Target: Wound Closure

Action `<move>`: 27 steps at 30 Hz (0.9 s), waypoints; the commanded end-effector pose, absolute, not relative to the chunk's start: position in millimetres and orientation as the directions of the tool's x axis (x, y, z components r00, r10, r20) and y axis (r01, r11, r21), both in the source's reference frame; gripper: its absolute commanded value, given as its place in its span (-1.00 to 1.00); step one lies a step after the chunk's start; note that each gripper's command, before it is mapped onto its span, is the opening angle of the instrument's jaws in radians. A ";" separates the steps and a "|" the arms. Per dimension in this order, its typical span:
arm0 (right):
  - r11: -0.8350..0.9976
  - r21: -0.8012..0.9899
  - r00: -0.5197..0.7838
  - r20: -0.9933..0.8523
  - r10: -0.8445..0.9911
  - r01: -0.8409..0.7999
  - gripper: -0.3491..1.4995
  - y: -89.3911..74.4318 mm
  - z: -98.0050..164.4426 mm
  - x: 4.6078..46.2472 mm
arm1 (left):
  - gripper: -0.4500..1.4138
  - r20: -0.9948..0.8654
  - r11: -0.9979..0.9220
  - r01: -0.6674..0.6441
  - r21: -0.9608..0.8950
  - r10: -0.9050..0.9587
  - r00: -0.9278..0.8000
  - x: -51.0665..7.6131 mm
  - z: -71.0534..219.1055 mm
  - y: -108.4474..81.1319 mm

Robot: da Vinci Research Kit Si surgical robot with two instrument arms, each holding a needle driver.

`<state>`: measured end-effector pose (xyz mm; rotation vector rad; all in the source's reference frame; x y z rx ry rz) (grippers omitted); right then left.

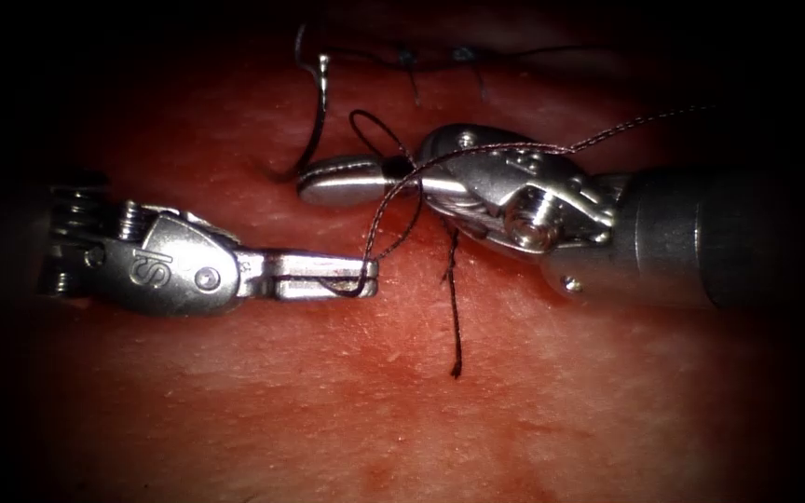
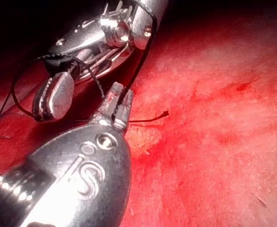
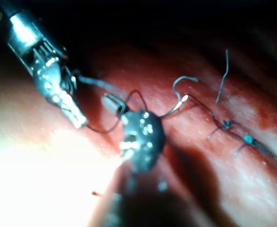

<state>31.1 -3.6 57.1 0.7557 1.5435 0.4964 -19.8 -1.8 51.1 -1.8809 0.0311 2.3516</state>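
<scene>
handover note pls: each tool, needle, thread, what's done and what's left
Left tool: shut on the thread.
Right tool: appears shut; thread is looped around it, and I can't tell whether it grips anything.
Needle: free, lying on the tissue beyond the right tool.
Done: two knots on the cut.
Left: this stitch isn't tied; a loose thread end lies on the tissue.

The tissue [image 1: 421, 410] carries the needle [image 1: 314, 121] and thread [image 1: 455, 317].
</scene>
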 end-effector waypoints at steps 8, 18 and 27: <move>0.671 0.694 -0.064 -0.681 0.730 0.262 -1.00 -2.4 54.7 32.2 | -1.00 -0.972 -0.982 -0.157 -0.101 0.131 -0.196 -18.8 53.7 -1.7; 0.631 0.675 -0.072 -0.659 0.749 0.383 -1.00 -3.4 55.0 31.3 | -1.00 -0.973 -0.962 -0.211 -0.171 0.199 -0.115 -17.1 52.9 0.2; 0.586 0.670 -0.030 -0.646 0.763 0.456 -1.00 -2.9 55.5 29.7 | -1.00 -0.969 -0.954 -0.220 -0.205 0.229 -0.090 -17.0 53.4 1.4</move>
